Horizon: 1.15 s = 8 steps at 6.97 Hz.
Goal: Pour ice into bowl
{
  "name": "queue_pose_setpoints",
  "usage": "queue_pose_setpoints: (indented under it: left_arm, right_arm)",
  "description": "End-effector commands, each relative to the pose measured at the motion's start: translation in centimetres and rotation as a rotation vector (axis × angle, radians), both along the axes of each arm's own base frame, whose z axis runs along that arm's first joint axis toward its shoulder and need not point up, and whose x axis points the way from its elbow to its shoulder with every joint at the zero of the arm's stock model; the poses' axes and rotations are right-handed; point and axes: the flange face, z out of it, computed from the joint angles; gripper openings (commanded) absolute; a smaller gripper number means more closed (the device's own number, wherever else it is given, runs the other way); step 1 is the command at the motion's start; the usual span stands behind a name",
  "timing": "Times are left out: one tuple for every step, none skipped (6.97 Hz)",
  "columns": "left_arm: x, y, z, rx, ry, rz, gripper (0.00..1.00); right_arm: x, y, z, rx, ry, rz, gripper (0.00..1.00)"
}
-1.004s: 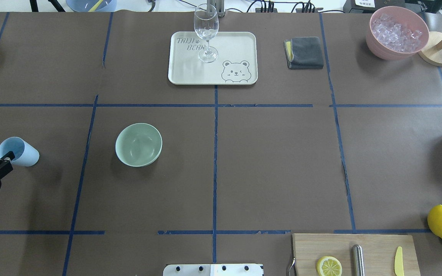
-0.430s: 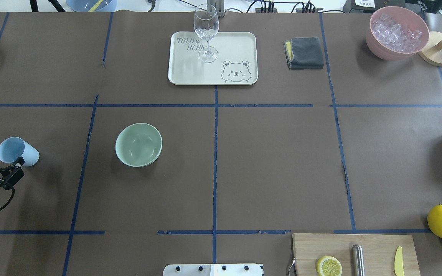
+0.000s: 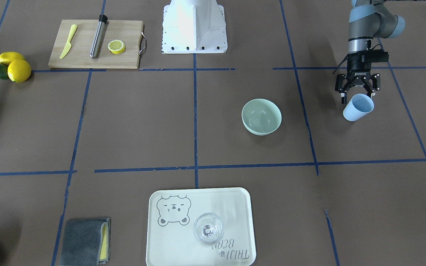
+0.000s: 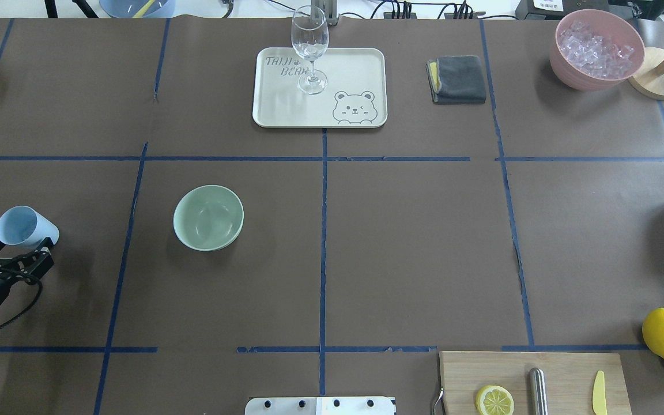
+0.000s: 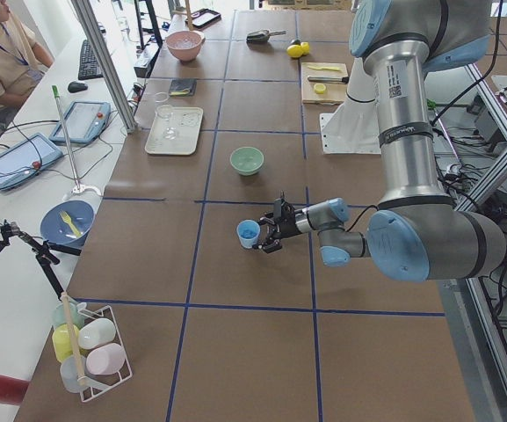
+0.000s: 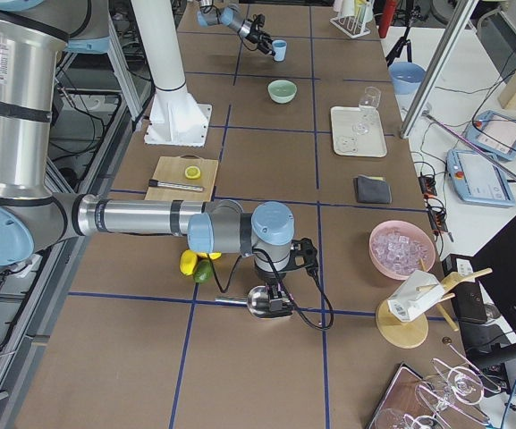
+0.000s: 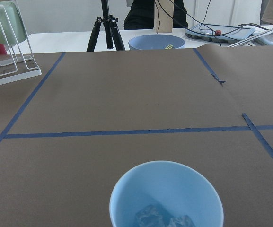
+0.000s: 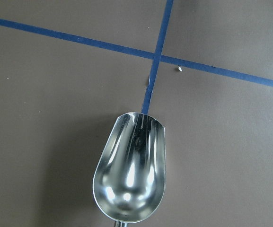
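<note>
Standing upright: blue cup (image 4: 26, 227), ice (image 7: 163, 219) inside

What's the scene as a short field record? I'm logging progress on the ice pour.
round pale mint-green bowl: upright, empty
light blue cup: upright, small clear ice cubes inside
left gripper: open, at the cup
right gripper: above shiny metal scoop; open or shut unclear

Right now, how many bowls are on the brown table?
2: the mint-green bowl left of centre on the table, and the pink bowl at its far right corner. A blue bowl sits off it, beyond the far edge.
</note>
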Motion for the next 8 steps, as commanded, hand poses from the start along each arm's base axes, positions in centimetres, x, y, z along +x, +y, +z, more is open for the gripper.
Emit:
queue_pose_setpoints:
  left_arm:
    - [1.2, -0.2, 0.6, 0.002, -0.01, 0.006, 0.99]
    - [1.3, -0.4, 0.9, 0.002, -0.015, 0.0, 0.99]
    - [1.8, -0.7, 0.5, 0.004, -0.003, -0.006, 0.99]
    - [2.2, -1.4, 0.0, 0.005, 0.014, -0.022, 0.98]
    - [1.1, -2.6, 0.0, 0.007, 0.015, -0.061, 0.98]
    - [0.4, -3.4, -0.1, 0.008, 0.015, -0.083, 0.98]
    - [-0.4, -4.2, 0.0, 0.008, 0.01, -0.11, 0.98]
    - [0.3, -4.5, 0.2, 0.008, 0.009, -0.112, 0.98]
  right_arm:
    - [0.0, 0.0, 0.1, -0.001, 0.0, 0.0, 1.0]
    - [0.0, 0.0, 0.0, 0.002, 0.0, 0.0, 1.0]
    - [0.0, 0.0, -0.1, 0.003, 0.0, 0.001, 1.0]
    - [0.0, -0.2, -0.3, 0.007, 0.0, 0.001, 1.0]
    - [0.0, -0.4, -0.4, 0.01, 0.001, 0.001, 1.0]
    - [0.0, -0.4, -0.4, 0.009, 0.001, 0.001, 1.0]
    - [0.0, -0.5, -0.5, 0.012, 0.001, 0.001, 1.0]
    - [0.0, -0.5, -0.5, 0.012, 0.001, 0.001, 1.0]
